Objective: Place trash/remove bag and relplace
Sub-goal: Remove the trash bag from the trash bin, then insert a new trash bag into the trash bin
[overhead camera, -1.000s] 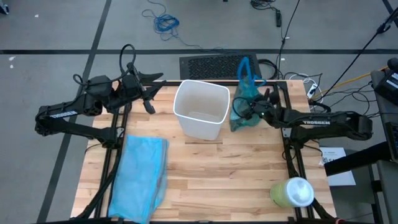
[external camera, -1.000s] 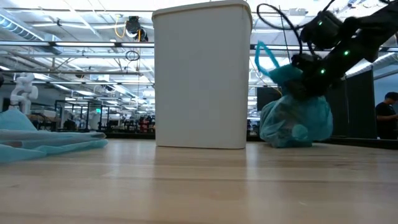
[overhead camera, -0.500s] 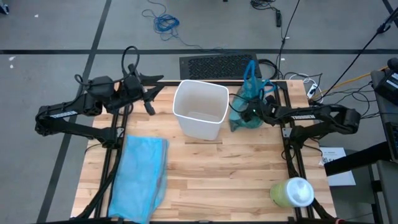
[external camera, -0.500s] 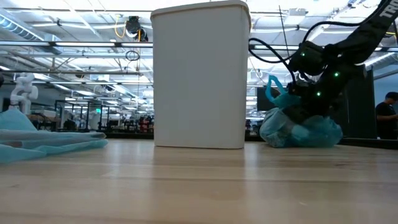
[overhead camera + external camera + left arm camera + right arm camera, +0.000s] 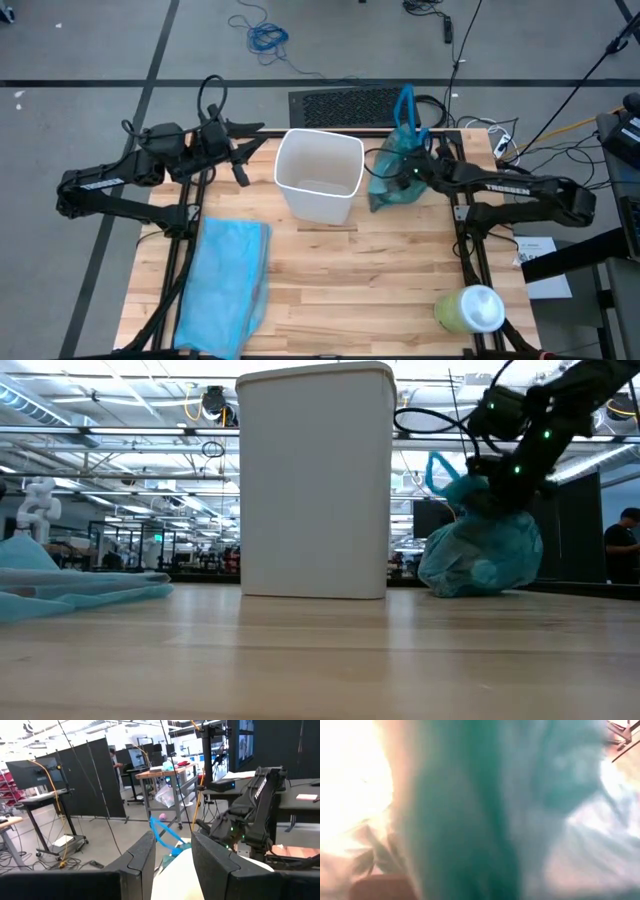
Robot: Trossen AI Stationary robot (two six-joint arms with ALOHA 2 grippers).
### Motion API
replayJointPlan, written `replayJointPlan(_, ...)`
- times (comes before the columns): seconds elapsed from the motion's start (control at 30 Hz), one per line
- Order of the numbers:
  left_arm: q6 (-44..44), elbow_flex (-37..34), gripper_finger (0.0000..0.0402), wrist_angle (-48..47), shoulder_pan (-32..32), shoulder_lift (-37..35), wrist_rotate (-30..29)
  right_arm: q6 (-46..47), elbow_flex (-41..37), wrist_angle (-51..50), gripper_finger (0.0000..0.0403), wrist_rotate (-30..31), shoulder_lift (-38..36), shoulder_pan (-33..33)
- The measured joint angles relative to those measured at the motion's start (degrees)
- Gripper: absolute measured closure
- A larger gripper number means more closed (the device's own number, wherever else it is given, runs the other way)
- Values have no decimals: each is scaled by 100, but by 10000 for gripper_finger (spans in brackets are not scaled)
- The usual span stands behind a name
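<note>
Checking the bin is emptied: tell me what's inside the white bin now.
From above, the white bin shows only its bare pale walls and floor, with no liner. The teal bag sits outside it on the table; its contents are hidden.

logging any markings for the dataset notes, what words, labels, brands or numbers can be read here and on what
"TROSSEN" on the right arm, white letters, only just readable in the high view.
White lettering on the left arm: too small to read.
Vertical white lettering on the right arm in the left wrist view: too blurred to read.
Paper sheet beside the table: print too small.
White bin, teal bag: no text visible.
</note>
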Motion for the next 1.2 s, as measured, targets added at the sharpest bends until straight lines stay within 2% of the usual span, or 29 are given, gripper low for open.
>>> replayJointPlan(0.27,0,2,279,-3,-1,0,2,-28,704,-1106,237,13,-201,2)
replayJointPlan(0.4,0,0,279,-2,-1,0,0,8,851,-1511,176,299,-267,2)
replayJointPlan(0.57,0,1,279,-2,-1,0,-1,-124,1028,-1671,123,450,-410,2)
replayJointPlan(0.77,3,2,278,-4,1,0,-1,-494,1568,-1997,97,419,-559,2)
replayJointPlan(1.03,164,2,278,-23,1,-4,-20,-965,3082,-3038,96,375,-733,219)
replayJointPlan(1.2,303,-1,279,-319,5,-117,-328,-1144,4059,-2905,97,-442,-718,688)
